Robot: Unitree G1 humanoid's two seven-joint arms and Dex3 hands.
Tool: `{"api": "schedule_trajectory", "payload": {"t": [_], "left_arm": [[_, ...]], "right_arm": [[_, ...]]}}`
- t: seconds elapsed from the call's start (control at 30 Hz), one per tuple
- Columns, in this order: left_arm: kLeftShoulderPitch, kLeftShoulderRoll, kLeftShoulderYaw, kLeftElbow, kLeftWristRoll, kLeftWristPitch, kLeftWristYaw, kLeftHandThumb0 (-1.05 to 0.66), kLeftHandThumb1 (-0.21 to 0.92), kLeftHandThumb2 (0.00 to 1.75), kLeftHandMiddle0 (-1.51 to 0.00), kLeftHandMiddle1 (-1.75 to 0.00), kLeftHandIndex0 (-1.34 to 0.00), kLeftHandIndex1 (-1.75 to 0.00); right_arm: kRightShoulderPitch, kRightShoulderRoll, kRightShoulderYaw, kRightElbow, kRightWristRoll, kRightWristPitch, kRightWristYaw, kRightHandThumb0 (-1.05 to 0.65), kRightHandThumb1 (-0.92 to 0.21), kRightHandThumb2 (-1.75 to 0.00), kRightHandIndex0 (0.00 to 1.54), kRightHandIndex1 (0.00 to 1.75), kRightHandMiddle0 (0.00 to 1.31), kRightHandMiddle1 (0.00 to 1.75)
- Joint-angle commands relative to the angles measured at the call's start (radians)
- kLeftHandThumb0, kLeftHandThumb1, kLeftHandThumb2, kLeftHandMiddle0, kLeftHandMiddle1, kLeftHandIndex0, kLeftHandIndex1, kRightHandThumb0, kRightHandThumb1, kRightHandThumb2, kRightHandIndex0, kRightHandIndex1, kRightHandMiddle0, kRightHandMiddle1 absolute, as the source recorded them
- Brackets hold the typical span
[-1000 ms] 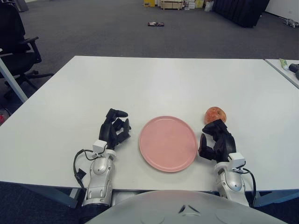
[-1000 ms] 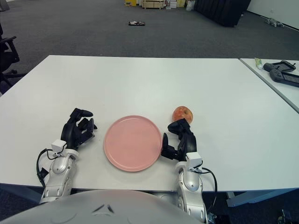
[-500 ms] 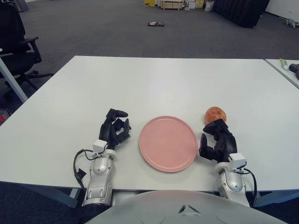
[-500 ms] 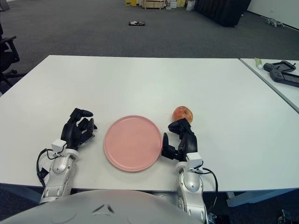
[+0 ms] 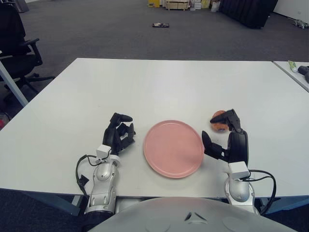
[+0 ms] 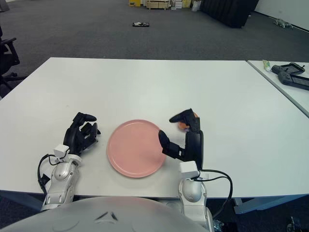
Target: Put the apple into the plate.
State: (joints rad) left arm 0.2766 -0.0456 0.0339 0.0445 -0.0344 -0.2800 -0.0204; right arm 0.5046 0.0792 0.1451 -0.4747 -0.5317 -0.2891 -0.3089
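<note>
A reddish apple (image 5: 218, 123) lies on the white table (image 5: 159, 87), just right of the pink plate (image 5: 173, 149). My right hand (image 5: 213, 129) is raised at the plate's right edge. Its fingers (image 5: 227, 116) are spread, reaching over the top of the apple and hiding much of it, and the thumb points towards the plate. The hand is open and does not grip the apple. The plate holds nothing. My left hand (image 5: 119, 134) shows left of the plate with its fingers curled and nothing in them.
A black office chair (image 5: 17, 46) stands beyond the table's left corner. A second table (image 6: 289, 77) at the right carries a dark device (image 6: 289, 75) and a small tube. Boxes and a small object lie on the floor far behind.
My right hand has lifted and opened from a curled pose. Its fingers now reach over the apple, covering more of it. The apple, plate and left hand have not moved.
</note>
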Motion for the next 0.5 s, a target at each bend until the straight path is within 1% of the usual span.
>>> {"api": "schedule_trajectory", "payload": {"t": [0.0,0.1,0.13,0.17,0.23,0.27,0.3,0.33,0.37,0.4,0.43,0.47], "left_arm": [[-0.018,0.002,0.001,0.009,0.000,-0.015,0.003,-0.39,0.64,0.92,-0.65,-1.75,-0.37,-1.75],[-0.018,0.000,0.001,0.008,0.005,-0.015,0.008,-0.39,0.63,0.92,-0.66,-1.75,-0.37,-1.75],[-0.018,0.000,0.000,0.007,0.008,-0.014,0.011,-0.39,0.63,0.92,-0.66,-1.75,-0.37,-1.75],[-0.018,0.000,0.000,0.006,0.011,-0.013,0.013,-0.39,0.63,0.92,-0.66,-1.75,-0.37,-1.75],[-0.017,-0.001,0.000,0.004,0.013,-0.011,0.016,-0.39,0.63,0.92,-0.66,-1.75,-0.37,-1.75],[-0.017,-0.002,0.000,0.003,0.013,-0.010,0.016,-0.39,0.63,0.92,-0.67,-1.75,-0.37,-1.75],[-0.018,-0.002,0.000,0.003,0.013,-0.009,0.017,-0.39,0.63,0.92,-0.67,-1.75,-0.37,-1.75],[-0.018,-0.002,-0.001,0.002,0.012,-0.008,0.018,-0.39,0.63,0.92,-0.67,-1.75,-0.37,-1.75],[-0.018,-0.002,-0.001,0.002,0.012,-0.008,0.018,-0.39,0.63,0.92,-0.67,-1.75,-0.37,-1.75],[-0.018,-0.002,-0.001,0.002,0.011,-0.007,0.018,-0.39,0.63,0.92,-0.67,-1.75,-0.37,-1.75],[-0.018,-0.003,-0.002,0.002,0.012,-0.007,0.019,-0.39,0.63,0.92,-0.68,-1.75,-0.37,-1.75],[-0.017,-0.003,-0.003,0.002,0.011,-0.006,0.019,-0.39,0.63,0.92,-0.68,-1.75,-0.37,-1.75]], "right_arm": [[-0.021,-0.010,-0.030,0.014,-0.070,-0.010,-0.061,-0.53,-0.71,-0.86,0.04,1.12,0.03,1.22],[-0.043,-0.011,-0.047,0.030,-0.142,-0.032,-0.141,-0.64,-0.65,-0.86,0.01,0.95,0.01,1.02],[-0.055,-0.009,-0.053,0.039,-0.170,-0.038,-0.178,-0.65,-0.64,-0.86,0.01,0.92,0.00,0.99],[-0.064,-0.007,-0.057,0.046,-0.188,-0.043,-0.204,-0.68,-0.62,-0.84,0.00,0.82,0.00,0.91],[-0.088,-0.004,-0.065,0.068,-0.224,-0.037,-0.256,-0.72,-0.62,-0.81,0.00,0.67,0.00,0.80],[-0.096,-0.003,-0.067,0.076,-0.236,-0.033,-0.273,-0.75,-0.62,-0.78,0.00,0.55,0.00,0.70],[-0.102,-0.003,-0.067,0.082,-0.244,-0.030,-0.285,-0.77,-0.62,-0.75,0.00,0.41,0.00,0.58],[-0.104,-0.004,-0.067,0.086,-0.250,-0.027,-0.293,-0.78,-0.63,-0.74,0.00,0.36,0.00,0.53],[-0.106,-0.005,-0.065,0.088,-0.254,-0.024,-0.299,-0.80,-0.63,-0.72,0.00,0.24,0.00,0.42],[-0.108,-0.007,-0.064,0.089,-0.258,-0.018,-0.301,-0.81,-0.63,-0.72,0.00,0.19,0.00,0.38],[-0.109,-0.009,-0.063,0.090,-0.260,-0.015,-0.302,-0.82,-0.63,-0.70,0.00,0.12,0.00,0.28],[-0.113,-0.012,-0.060,0.082,-0.265,0.006,-0.279,-0.83,-0.63,-0.69,0.00,0.08,0.00,0.22]]}}
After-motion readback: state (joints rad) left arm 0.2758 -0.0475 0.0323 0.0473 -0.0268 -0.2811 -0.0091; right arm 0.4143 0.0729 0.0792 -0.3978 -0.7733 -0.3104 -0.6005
